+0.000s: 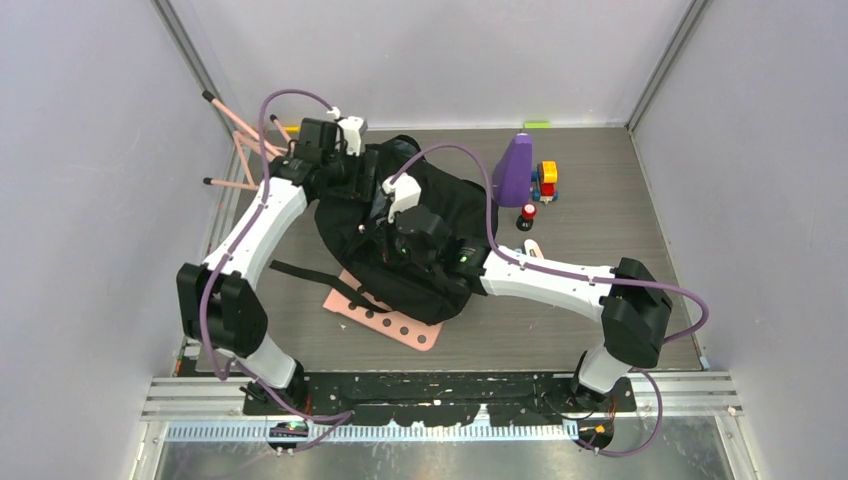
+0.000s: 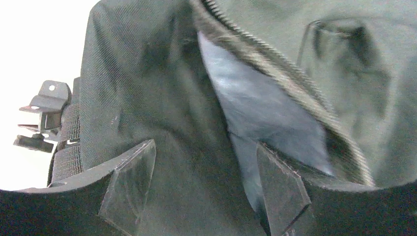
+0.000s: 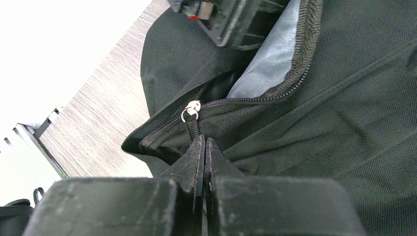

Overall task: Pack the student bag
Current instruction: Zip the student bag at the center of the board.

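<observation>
The student bag [image 1: 450, 205] is seen lying in the middle of the table [image 1: 600, 190], with its near edge resting on a pink perforated board [image 1: 395, 322]. The left gripper [image 2: 204, 191] is seen wide open at the unzipped edge of the bag, with fabric between its fingers. The right gripper [image 3: 204, 152] is closed tightly on the zipper pull [image 3: 193, 127]

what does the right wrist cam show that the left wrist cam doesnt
Only right wrist: the right gripper shut on the zipper pull, the silver slider, and bare table. Only left wrist: a strap buckle. Both: the left gripper over the fabric, the student bag in black fabric, its grey lining and zipper teeth.
</observation>
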Motion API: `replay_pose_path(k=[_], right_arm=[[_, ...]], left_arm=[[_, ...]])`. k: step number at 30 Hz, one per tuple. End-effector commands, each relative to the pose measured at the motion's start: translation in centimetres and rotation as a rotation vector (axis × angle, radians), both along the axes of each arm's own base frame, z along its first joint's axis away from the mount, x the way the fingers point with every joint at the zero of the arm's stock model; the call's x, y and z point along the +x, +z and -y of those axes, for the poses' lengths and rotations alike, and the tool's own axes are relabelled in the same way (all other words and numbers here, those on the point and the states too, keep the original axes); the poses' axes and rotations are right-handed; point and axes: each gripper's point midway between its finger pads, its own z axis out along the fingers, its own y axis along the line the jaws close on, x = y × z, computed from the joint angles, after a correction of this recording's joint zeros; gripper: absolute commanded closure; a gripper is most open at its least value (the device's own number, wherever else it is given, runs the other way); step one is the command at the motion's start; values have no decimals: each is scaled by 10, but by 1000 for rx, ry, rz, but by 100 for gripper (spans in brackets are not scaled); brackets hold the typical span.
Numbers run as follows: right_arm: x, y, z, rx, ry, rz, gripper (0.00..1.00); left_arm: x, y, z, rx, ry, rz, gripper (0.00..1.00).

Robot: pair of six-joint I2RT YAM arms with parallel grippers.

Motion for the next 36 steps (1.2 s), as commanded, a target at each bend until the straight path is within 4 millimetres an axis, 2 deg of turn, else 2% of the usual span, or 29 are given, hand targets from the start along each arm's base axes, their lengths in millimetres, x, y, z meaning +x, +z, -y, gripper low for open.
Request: replay_pose_path(k=[1, 4, 10, 13, 16, 19, 21, 22, 24, 25, 29, 31, 33, 36], right_arm=[[-7, 27, 1, 69, 16, 29, 99], [-7, 29, 2, 75, 15, 33, 99], [-8, 30, 3, 82, 13, 34, 99], [-8, 32, 4, 91, 10, 36, 99], [-8, 36, 5, 102, 7, 42, 99], [-8, 38, 7, 108, 2, 47, 99], [-8, 38, 8, 111, 0, 49, 99], [-8, 38, 8, 111, -1, 49, 99], [-8, 38, 9, 112, -4, 48, 99], [-8, 38, 10, 110, -7, 47, 99], [-8, 36, 14, 106, -18, 47, 99], [-8, 35, 17, 99, -26, 48, 99], [-8, 34, 19, 94, -32, 48, 99], [-8, 32, 22, 89, -41, 47, 99]], left_arm=[[11, -3, -18, 89, 66, 29, 23], [11, -4, -4, 43, 19, 40, 23], [18, -34, -14, 147, 64, -10, 13], [23, -48, -26, 224, 113, -23, 14], [24, -60, -37, 287, 156, -44, 28], [25, -68, -44, 331, 191, -44, 48], [27, -68, -46, 342, 190, -30, 66], [28, -64, -48, 345, 194, -14, 78], [30, -48, -52, 339, 223, 40, 96], [30, -35, -54, 330, 241, 78, 100], [28, 29, -62, 269, 306, 246, 100], [23, 53, -63, 232, 309, 285, 100], [15, 59, -62, 209, 299, 279, 100], [1, 56, -49, 150, 230, 247, 100]])
